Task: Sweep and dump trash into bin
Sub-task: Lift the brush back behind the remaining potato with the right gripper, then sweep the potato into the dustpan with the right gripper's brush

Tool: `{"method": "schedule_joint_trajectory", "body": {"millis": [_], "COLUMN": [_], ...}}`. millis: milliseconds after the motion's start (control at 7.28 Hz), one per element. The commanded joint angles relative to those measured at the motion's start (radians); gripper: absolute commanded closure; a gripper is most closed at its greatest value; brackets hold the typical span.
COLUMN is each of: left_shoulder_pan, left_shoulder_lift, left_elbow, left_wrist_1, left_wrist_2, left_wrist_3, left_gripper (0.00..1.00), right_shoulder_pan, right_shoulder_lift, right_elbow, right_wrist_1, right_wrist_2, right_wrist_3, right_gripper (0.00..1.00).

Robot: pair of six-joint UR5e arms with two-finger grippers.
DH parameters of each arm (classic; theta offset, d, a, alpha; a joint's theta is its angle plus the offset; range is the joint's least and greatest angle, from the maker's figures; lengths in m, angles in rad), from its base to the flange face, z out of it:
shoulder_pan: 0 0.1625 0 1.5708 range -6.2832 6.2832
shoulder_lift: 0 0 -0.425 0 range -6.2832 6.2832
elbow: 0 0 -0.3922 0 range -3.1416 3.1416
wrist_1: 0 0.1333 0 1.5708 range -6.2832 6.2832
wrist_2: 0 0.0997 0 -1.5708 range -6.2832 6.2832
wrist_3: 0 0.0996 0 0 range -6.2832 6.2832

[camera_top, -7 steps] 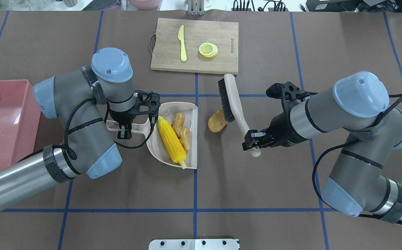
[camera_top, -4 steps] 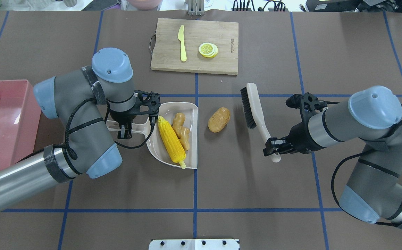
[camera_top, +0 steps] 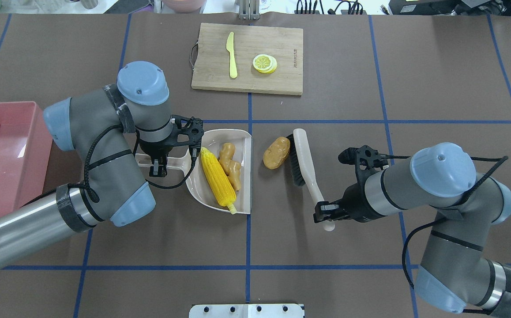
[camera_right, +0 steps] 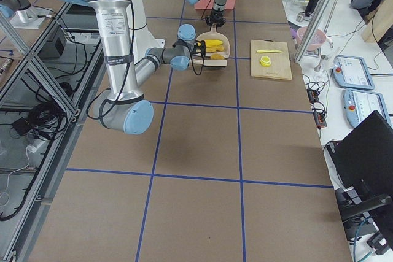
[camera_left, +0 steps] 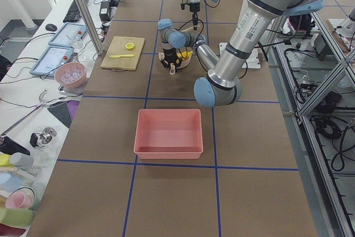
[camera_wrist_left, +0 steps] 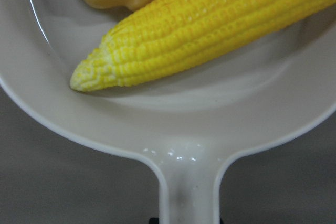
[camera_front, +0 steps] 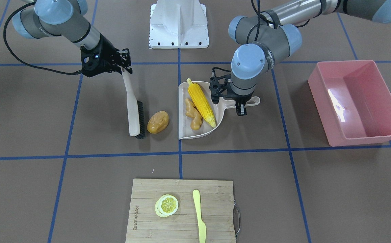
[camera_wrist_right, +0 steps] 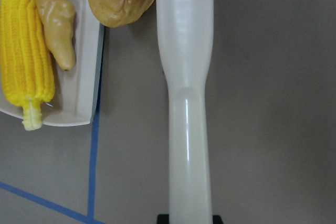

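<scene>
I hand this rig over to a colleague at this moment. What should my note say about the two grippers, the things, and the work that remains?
Left gripper: shut on the handle of the dustpan, which rests on the table.
Right gripper: shut on the handle of the brush; the bristles are beside the potato, touching it or nearly so.
Done: corn and ginger lie in the dustpan.
Left: the potato lies on the table just outside the dustpan's open edge. Sweep it in, then carry the dustpan to the pink bin, empty, on the left arm's side, and tip it out.
</scene>
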Motion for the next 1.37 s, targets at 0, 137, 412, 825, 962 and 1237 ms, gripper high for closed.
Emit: {"method": "schedule_joint_trajectory", "body": {"millis": [0, 137, 412, 825, 962, 1237], "left_shoulder_pan": [0.000, 0.000, 0.000, 0.000, -0.002, -0.005], "left_shoulder_lift": [0.002, 0.002, 0.000, 0.000, 0.002, 0.002], "left_elbow": [0.002, 0.006, 0.006, 0.005, 0.003, 0.000], "left_wrist_1": [0.000, 0.000, 0.000, 0.000, -0.002, -0.002], "left_wrist_2": [-0.001, -0.001, 0.000, -0.001, -0.001, -0.001], "left_wrist_3": [0.000, 0.000, 0.000, 0.000, 0.000, -0.002], "left_gripper": [1.00, 1.00, 1.00, 1.00, 1.00, 1.00], "right_shoulder_pan": [-0.039, -0.050, -0.086, -0.088, -0.088, -0.077], "right_shoulder_lift": [0.075, 0.109, 0.181, 0.244, 0.253, 0.255], "right_elbow": [-0.031, -0.053, -0.064, -0.064, -0.056, -0.048], "right_wrist_1": [-0.009, -0.011, -0.084, -0.150, -0.172, -0.178], "right_wrist_2": [-0.024, -0.033, -0.079, -0.081, -0.080, -0.081], "right_wrist_3": [0.042, 0.053, 0.071, 0.084, 0.084, 0.084], "right_gripper": [1.00, 1.00, 1.00, 1.00, 1.00, 1.00]}}
